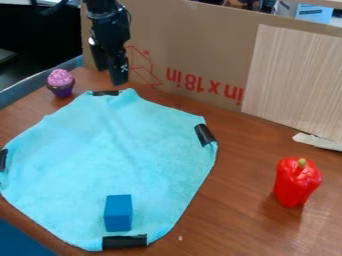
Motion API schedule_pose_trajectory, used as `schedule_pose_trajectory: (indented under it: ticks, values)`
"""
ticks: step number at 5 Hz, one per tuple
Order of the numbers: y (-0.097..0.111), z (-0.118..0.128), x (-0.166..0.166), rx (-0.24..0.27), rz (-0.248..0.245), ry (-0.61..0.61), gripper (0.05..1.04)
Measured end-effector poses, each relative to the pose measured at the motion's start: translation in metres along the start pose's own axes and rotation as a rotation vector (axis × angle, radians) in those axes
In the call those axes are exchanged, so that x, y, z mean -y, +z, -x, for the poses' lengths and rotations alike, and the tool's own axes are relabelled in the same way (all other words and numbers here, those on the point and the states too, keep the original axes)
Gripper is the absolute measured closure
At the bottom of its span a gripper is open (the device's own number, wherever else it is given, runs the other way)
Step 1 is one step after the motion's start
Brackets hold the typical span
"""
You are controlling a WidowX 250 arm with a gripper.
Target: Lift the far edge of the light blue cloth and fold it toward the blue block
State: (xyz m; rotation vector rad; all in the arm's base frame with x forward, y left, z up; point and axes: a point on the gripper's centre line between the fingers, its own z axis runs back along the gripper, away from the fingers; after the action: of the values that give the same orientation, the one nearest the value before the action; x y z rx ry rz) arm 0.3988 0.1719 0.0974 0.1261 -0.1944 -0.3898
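The gripper [110, 76] hangs at the upper left, above the back edge of the light blue cloth [120, 150], with its two fingers apart and nothing between them. To its left on the table stands a cupcake [61, 83] with pink-purple frosting and a dark purple base, not touching the gripper. A blue block [118, 213] rests on the cloth near its front edge. At the right, a red bell pepper [296, 182] with a green stem stands on the brown table [234, 210].
Black tape [124, 241] holds the cloth at several edges. A cardboard panel [200, 50] stands along the back, with a light wood-grain board [294, 80] against it. A whitish strip [318, 141] lies at the right edge.
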Motion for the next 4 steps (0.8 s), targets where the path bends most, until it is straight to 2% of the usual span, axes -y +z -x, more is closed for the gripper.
schedule_pose_trajectory:
  ticks: [1, 2, 3, 4]
  values:
    - [-0.001, -0.003, -0.013, -0.01, -0.05, -0.028, 0.083]
    - [-0.013, -0.004, -0.026, -0.038, -0.021, -0.001, 0.083]
    - [-0.025, -0.006, -0.035, -0.072, -0.023, 0.011, 0.083]
    - [-0.048, -0.009, -0.039, -0.118, 0.017, 0.042, 0.083]
